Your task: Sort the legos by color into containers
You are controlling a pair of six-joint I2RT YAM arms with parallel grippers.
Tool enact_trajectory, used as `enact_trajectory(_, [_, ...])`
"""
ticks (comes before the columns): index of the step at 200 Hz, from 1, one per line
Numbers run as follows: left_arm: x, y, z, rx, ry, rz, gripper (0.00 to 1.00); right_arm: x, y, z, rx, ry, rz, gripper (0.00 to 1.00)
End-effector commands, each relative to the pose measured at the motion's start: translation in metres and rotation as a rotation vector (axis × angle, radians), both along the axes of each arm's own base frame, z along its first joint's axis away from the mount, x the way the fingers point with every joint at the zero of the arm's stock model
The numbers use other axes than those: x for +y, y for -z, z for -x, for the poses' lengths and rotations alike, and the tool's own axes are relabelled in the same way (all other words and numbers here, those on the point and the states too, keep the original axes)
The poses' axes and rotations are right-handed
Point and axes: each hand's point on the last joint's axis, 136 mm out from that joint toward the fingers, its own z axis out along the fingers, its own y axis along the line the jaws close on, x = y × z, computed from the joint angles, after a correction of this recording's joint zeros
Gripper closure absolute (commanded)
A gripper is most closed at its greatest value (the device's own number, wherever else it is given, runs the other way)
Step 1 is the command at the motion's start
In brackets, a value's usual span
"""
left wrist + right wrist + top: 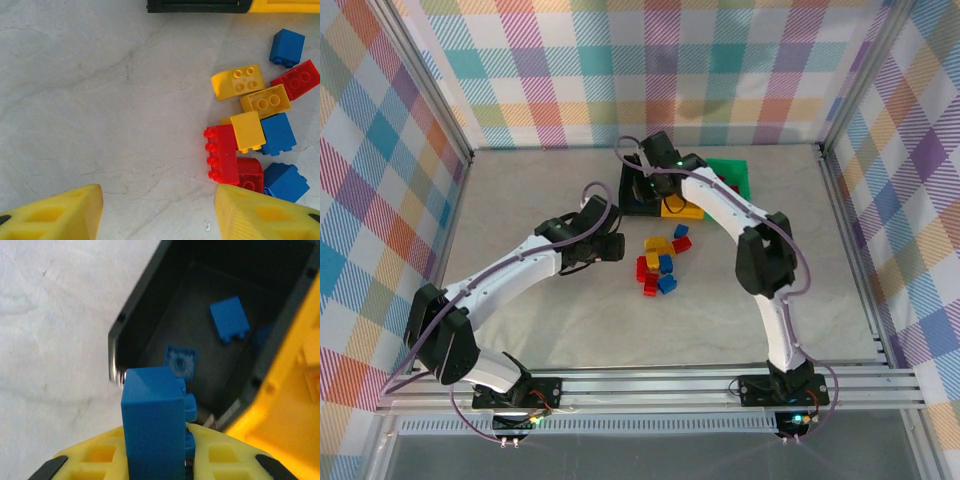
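Right wrist view: the right gripper (155, 462) is pinching a blue brick (150, 415) between its yellow fingers, and the brick stands upright out of the grip. Just ahead of the gripper and below it lies the open black bin (135, 305). At least two loose blue bricks (229, 319) rest on the bin's floor, farther ahead than the held one. To the gripper's right, close against the black bin's side, is the yellow bin (287, 400).

Left wrist view: the left gripper (159, 212) is spread wide, with only the pale, marbled worktop (100, 100) between its fingers. The pile of legos (252, 132) lies ahead of this gripper and off to its right, the nearest bricks just beyond its right fingertip. The pile is red, yellow and blue bricks packed close, some overlapping.

Top external view: the green bin (735, 170) sits to the right of the right gripper, past the yellow bin. The pile lies on the worktop between the two arms, just right of the left gripper.
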Motion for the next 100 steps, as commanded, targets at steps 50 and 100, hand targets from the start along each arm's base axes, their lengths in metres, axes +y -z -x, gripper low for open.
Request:
enact_trajectory(50, [0.014, -0.005, 0.013, 0.011, 0.023, -0.037, 0.4, 0.001, 0.004, -0.064, -0.041, 0.059, -0.026, 0.49])
enact_trajectory(100, [-0.032, -0.003, 0.02, 0.015, 0.165, 0.02, 0.4, -0.022, -0.058, -0.037, -0.073, 0.038, -0.049, 0.46])
